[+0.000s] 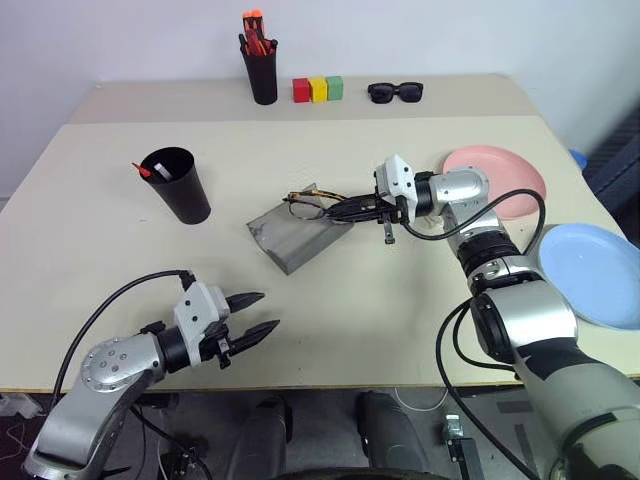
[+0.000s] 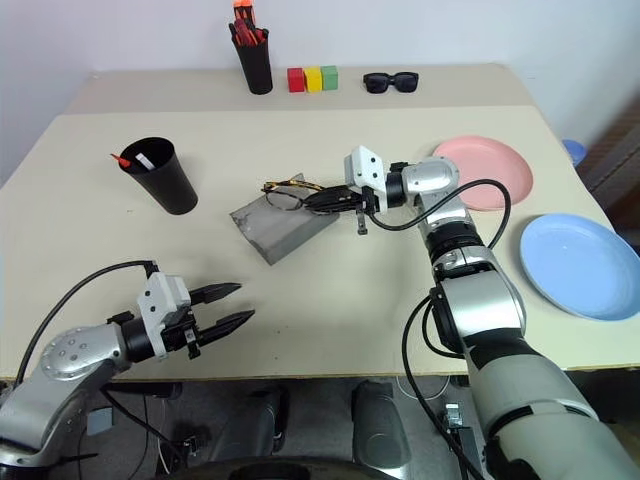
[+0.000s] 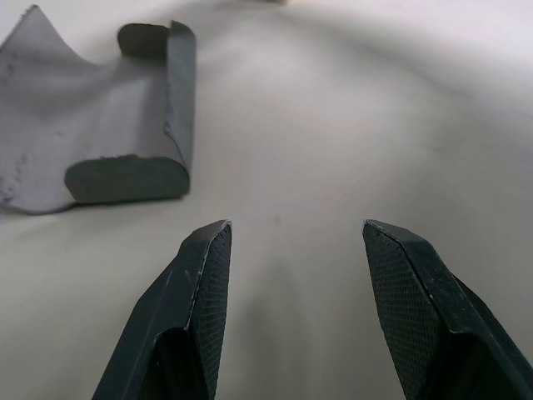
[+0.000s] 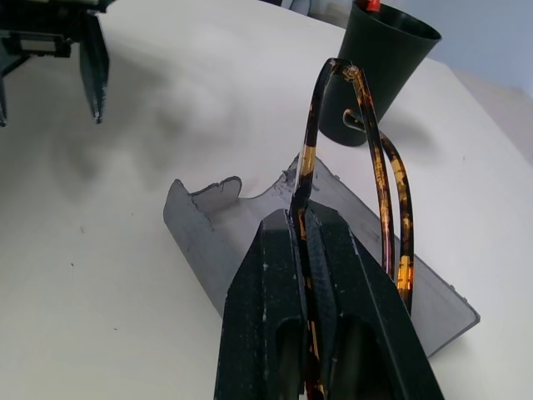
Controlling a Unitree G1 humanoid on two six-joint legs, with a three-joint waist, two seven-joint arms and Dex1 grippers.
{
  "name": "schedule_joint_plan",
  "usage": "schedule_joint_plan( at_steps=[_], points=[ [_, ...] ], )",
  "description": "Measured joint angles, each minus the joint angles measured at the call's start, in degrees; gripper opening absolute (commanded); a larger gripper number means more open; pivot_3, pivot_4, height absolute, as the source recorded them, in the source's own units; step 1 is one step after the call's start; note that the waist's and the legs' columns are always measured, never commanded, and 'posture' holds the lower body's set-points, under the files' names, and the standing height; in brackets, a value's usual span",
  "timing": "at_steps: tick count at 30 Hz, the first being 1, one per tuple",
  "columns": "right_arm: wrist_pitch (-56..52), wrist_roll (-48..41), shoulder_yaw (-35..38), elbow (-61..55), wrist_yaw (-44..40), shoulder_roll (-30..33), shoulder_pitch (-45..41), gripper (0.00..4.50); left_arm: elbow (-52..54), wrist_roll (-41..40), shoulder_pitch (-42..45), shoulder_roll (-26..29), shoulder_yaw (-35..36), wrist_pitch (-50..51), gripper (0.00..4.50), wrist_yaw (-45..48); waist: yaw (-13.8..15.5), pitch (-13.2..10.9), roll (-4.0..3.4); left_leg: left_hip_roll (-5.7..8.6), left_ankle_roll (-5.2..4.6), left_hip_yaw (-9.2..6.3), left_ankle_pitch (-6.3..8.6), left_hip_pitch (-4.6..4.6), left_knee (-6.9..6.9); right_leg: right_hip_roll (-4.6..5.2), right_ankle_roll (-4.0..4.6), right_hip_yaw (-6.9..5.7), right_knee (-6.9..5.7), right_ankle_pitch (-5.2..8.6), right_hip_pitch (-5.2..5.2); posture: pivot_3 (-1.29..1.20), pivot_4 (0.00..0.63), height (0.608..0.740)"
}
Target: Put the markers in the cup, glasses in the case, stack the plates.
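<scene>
"What's my right hand [image 2: 318,199] doing?"

"It's pinched shut on the glasses [image 2: 288,192], right over the open case [image 2: 275,228], so I can drop them in."

"And my left hand [image 1: 251,316]?"

"Open, holding nothing, near the case."

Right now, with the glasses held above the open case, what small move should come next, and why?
Probably lower the right end effector slightly: it is shut on the glasses, which hang over the open case, not yet inside it. The left end effector stands open, apart.
</scene>
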State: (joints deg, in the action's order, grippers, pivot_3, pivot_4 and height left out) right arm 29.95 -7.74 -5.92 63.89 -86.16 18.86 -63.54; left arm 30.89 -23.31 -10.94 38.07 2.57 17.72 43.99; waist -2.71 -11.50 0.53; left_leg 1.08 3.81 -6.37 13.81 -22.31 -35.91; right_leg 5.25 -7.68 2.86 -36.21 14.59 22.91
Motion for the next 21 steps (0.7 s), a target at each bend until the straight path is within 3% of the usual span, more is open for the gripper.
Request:
schedule_joint_plan(
  at_steps=[8, 21],
  points=[
    [7.9, 0.2, 1.8, 0.6, 2.7, -3.7, 0.0, 0.01, 0.6, 1.0, 0.0, -0.6, -1.4, 0.7, 2.53, -1.6, -0.4, 0.0, 0.0, 0.0, 0.0, -0.01, 0.0, 0.0, 0.01, 0.0, 0.0, 0.0, -0.03, 0.0, 0.03, 0.0, 0.15, 0.74],
    [8.4, 0.2, 2.9, 0.7, 4.3, -4.7, 0.3, 0.01, -2.1, 10.5, 5.9, -4.5, -6.6, 3.2, 2.53, -9.2, -0.4, 0.0, -0.01, 0.0, 0.01, -0.04, -0.01, 0.0, 0.03, -0.02, -0.01, 0.0, -0.07, -0.01, 0.05, 0.0, 0.15, 0.74]
  ],
)
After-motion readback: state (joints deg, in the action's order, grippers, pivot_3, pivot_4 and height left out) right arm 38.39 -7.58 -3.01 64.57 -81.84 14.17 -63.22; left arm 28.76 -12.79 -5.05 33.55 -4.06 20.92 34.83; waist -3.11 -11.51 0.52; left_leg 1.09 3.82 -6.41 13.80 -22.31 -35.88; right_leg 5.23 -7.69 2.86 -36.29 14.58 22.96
